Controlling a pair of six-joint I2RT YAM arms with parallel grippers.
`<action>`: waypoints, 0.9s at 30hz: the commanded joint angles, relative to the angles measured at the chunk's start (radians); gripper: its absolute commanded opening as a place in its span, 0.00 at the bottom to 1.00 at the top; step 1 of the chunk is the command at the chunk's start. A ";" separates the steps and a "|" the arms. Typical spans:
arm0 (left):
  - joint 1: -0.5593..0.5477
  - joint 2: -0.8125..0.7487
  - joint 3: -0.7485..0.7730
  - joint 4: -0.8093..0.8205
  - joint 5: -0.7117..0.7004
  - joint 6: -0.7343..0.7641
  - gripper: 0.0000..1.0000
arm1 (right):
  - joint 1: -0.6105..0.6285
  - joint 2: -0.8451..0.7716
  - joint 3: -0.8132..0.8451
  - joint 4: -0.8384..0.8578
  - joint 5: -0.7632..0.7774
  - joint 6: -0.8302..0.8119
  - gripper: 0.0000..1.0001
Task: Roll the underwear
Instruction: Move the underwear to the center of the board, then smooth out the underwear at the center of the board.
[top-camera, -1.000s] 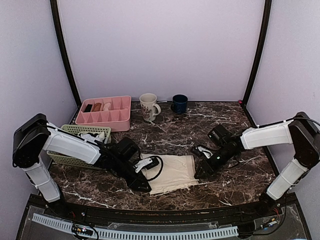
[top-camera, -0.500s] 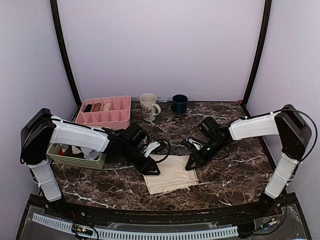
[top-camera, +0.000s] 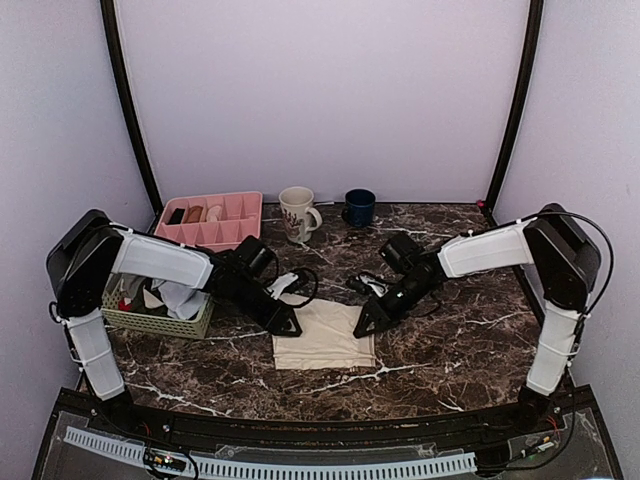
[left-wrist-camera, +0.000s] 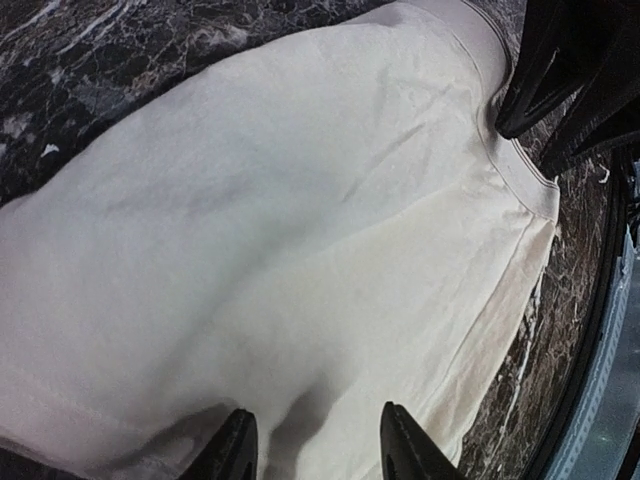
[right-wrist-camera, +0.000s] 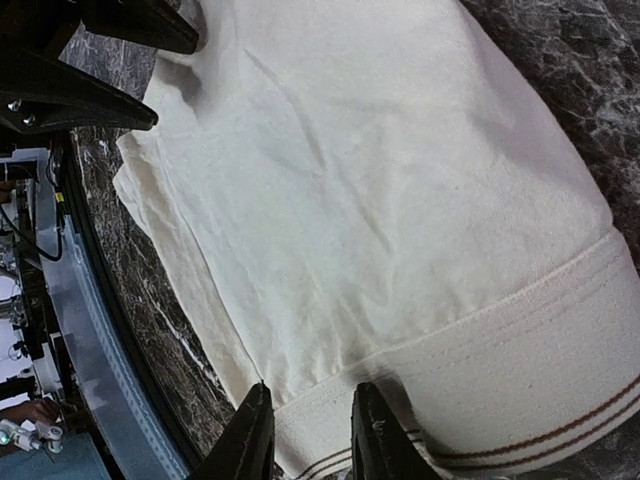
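Only the wrist views showed the jaws: left gripper (left-wrist-camera: 315, 412), bottom centre, parted over the underwear (left-wrist-camera: 300, 230); right gripper (right-wrist-camera: 312, 390) narrowly astride its waistband (right-wrist-camera: 540, 365), grip untellable.

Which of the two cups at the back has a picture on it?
The tall cream ceramic mug, on the left: it bears a reddish-brown leafy print. The squat dark blue cup beside it is plain.

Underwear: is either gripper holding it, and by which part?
Cannot be told. The left gripper straddles the left edge of the underwear, the right gripper its waistband; jaws apart, no clear pinch.
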 joint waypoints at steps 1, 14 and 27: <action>-0.012 -0.157 -0.057 -0.046 0.036 0.100 0.45 | 0.010 -0.116 -0.006 -0.060 0.041 -0.082 0.28; -0.105 -0.297 -0.172 -0.048 -0.082 0.254 0.32 | 0.075 -0.136 -0.030 -0.113 0.146 -0.169 0.20; -0.180 -0.272 -0.229 0.023 -0.184 0.340 0.29 | 0.135 -0.117 -0.073 -0.100 0.194 -0.195 0.26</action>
